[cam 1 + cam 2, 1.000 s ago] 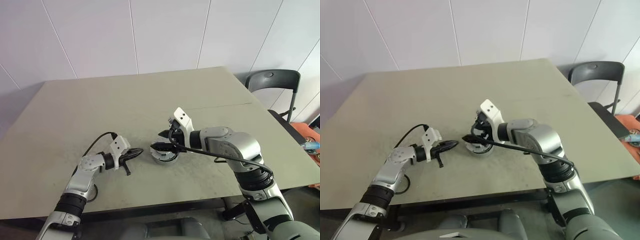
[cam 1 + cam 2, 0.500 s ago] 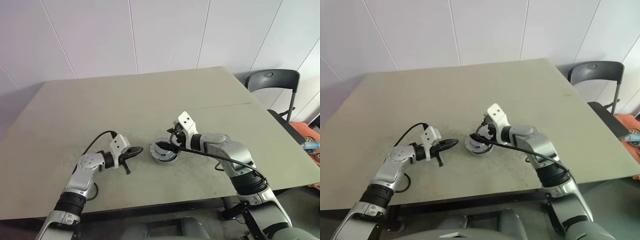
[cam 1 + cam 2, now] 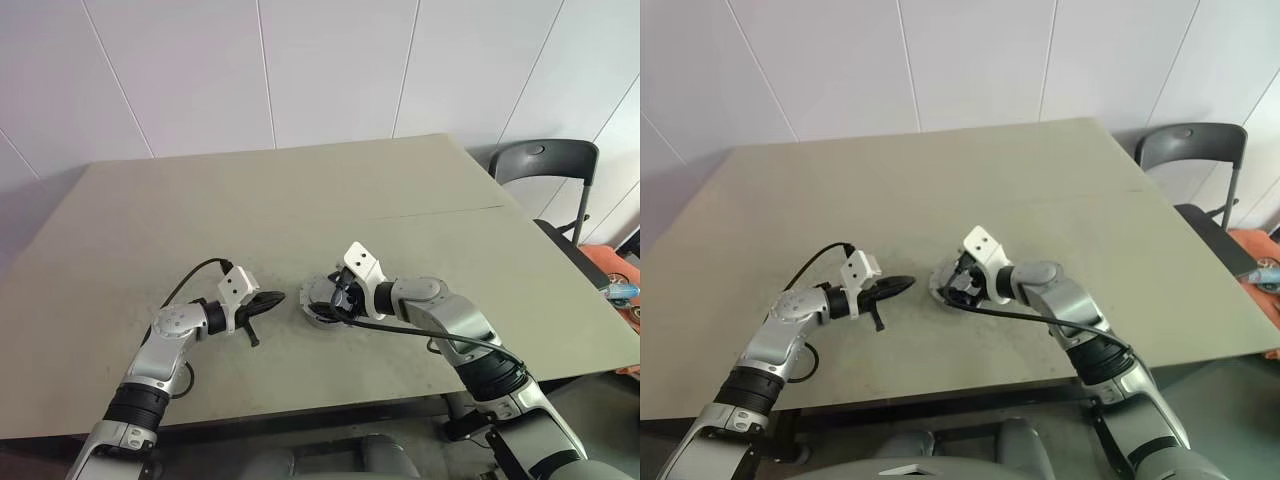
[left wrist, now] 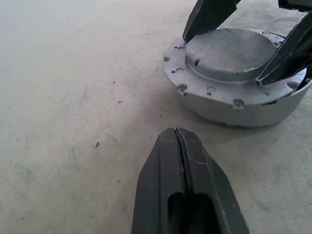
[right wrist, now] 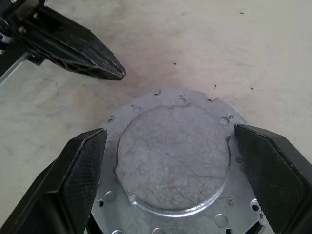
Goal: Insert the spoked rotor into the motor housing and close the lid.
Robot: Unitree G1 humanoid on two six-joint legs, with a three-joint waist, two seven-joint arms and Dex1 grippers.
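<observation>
Lid (image 5: pixel 175 161) betw. spread right tool (image 5: pixel 173 183) fingers

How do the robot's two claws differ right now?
The left claw is shut, its fingers pressed together; the right claw is spread wide. The left claw holds nothing and stops short of the round grey metal part on the table; the right claw straddles that part. Both have black fingers.

The lid (image 5: pixel 175 165) hides whatever sits beneath it (its lower rim runs off the right wrist view's edge), and the right gripper (image 3: pixel 958 285) covers much of it in the head views.
</observation>
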